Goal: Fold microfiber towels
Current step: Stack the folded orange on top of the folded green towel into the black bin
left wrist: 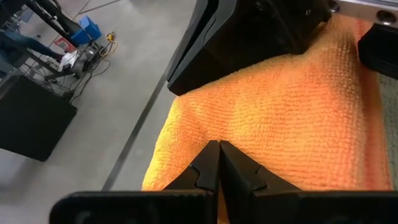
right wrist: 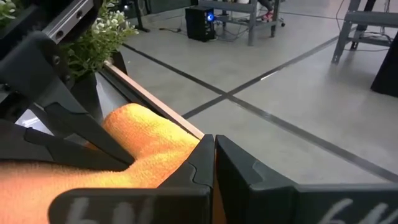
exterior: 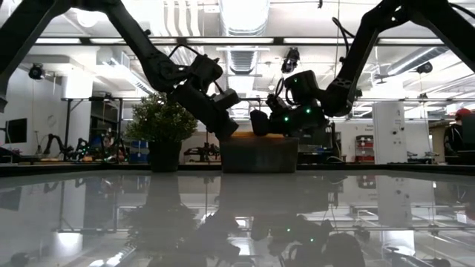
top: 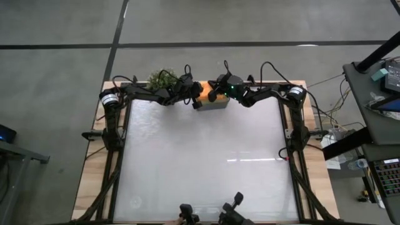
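An orange microfiber towel [left wrist: 292, 118] lies heaped on top of the small grey bin [top: 214, 105] at the middle of the table's far edge. My left gripper [left wrist: 219, 148] is shut, and its tips are down on the towel from the bin's left side. My right gripper [right wrist: 211, 144] is also shut and comes at the towel [right wrist: 146, 140] from the bin's right side. The two grippers stand close together over the bin, seen in the low view as my left gripper [exterior: 225, 126] and my right gripper [exterior: 260, 122]. My left gripper sets its shut fingertips on the orange towel's upper surface [left wrist: 214, 132], slanting down from the table's left. The cloth dips into a crease at the tips. Whether any cloth is between the fingers I cannot tell. My right gripper has its shut fingertips against the towel's rounded edge [right wrist: 186, 155], coming almost level from the table's right. The fingers themselves hide the place of contact, so I cannot tell whether they pinch any cloth.
A small potted plant [top: 161, 79] stands at the far edge, just left of the bin. The wide glossy tabletop [top: 206, 162] stretches from the bin to the near edge. Beyond the far edge the floor drops away.
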Robot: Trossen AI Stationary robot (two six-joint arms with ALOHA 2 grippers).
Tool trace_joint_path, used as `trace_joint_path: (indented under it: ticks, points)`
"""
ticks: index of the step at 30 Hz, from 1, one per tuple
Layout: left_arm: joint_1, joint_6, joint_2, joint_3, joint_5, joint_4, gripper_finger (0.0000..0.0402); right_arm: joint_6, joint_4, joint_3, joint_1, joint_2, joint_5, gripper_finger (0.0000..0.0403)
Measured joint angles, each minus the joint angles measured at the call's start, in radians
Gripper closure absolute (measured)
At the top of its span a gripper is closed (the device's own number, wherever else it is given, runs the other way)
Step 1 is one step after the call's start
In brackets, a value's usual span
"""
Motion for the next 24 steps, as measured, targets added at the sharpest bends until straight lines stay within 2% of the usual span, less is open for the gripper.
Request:
trace_joint_path:
  ticks: [13, 24]
  points:
    - [-0.002, 0.002, -0.033, -0.005, 0.000, -0.029, 0.0401, -0.002, -0.068, 0.002, 0.000, -0.039, -0.007, 0.0394]
    - [-0.044, 0.002, -0.102, -0.017, 0.012, -0.046, 0.0402, -0.058, -0.340, 0.000, 0.003, -0.198, -0.019, 0.0394]
